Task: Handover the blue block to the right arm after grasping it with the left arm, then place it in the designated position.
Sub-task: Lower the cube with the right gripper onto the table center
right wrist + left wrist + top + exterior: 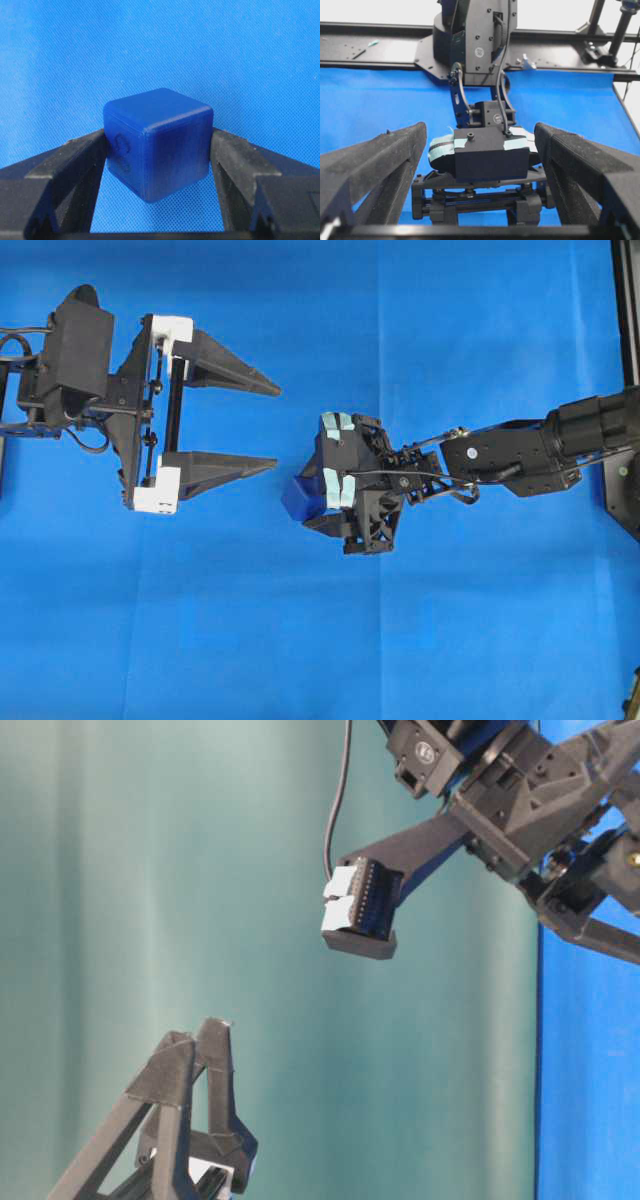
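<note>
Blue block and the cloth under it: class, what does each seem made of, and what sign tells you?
Blue block: probably hard plastic, perhaps printed; faint layer lines, soft sheen, rounded edges. Cloth: woven fabric, matte; fine weave grain and fold creases show.

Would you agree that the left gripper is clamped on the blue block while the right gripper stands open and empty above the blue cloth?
No, the grippers are swapped. The right wrist view shows the blue block pinched between the fingers of the right gripper. In the overhead view the left gripper stands wide open and empty above the blue cloth, apart from the block.
</note>
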Controlling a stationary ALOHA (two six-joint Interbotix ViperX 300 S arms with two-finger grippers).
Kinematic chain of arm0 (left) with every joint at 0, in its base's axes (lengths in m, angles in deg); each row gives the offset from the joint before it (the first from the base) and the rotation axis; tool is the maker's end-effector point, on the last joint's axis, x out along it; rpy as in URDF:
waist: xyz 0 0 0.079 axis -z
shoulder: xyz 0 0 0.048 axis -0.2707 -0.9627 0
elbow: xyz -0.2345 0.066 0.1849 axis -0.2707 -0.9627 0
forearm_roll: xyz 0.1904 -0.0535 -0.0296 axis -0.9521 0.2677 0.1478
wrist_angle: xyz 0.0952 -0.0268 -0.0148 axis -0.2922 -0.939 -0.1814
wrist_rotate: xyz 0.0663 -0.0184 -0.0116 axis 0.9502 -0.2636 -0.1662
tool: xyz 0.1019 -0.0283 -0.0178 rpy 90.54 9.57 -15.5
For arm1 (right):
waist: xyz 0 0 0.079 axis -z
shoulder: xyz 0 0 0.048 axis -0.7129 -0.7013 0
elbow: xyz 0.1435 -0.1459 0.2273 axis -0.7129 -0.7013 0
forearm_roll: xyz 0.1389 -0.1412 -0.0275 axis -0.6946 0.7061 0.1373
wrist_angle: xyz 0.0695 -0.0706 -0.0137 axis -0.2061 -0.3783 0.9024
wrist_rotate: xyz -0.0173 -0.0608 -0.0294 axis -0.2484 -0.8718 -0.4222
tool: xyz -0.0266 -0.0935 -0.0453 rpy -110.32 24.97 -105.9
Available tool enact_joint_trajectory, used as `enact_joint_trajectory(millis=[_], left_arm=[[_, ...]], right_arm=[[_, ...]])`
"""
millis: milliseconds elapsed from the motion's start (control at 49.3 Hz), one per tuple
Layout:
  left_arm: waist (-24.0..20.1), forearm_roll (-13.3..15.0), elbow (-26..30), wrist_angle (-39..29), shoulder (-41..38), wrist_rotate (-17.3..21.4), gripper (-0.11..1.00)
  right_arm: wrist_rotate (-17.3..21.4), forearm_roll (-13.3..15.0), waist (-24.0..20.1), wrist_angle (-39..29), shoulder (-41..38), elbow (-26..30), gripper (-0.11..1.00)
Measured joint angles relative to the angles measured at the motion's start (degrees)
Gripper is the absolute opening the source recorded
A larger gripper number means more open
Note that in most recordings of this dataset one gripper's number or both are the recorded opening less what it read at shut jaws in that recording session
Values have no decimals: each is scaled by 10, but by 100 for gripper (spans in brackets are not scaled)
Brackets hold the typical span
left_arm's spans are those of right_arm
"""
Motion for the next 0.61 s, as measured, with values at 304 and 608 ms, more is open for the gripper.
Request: enact_joint_trajectory(millis=[304, 608], left_arm=[[0, 0, 0, 0, 0, 1, 93], [0, 0, 0, 0, 0, 0, 93]], right_arm=[[0, -5, 1, 1, -1, 0, 55], [0, -18, 0, 2, -8, 4, 68]])
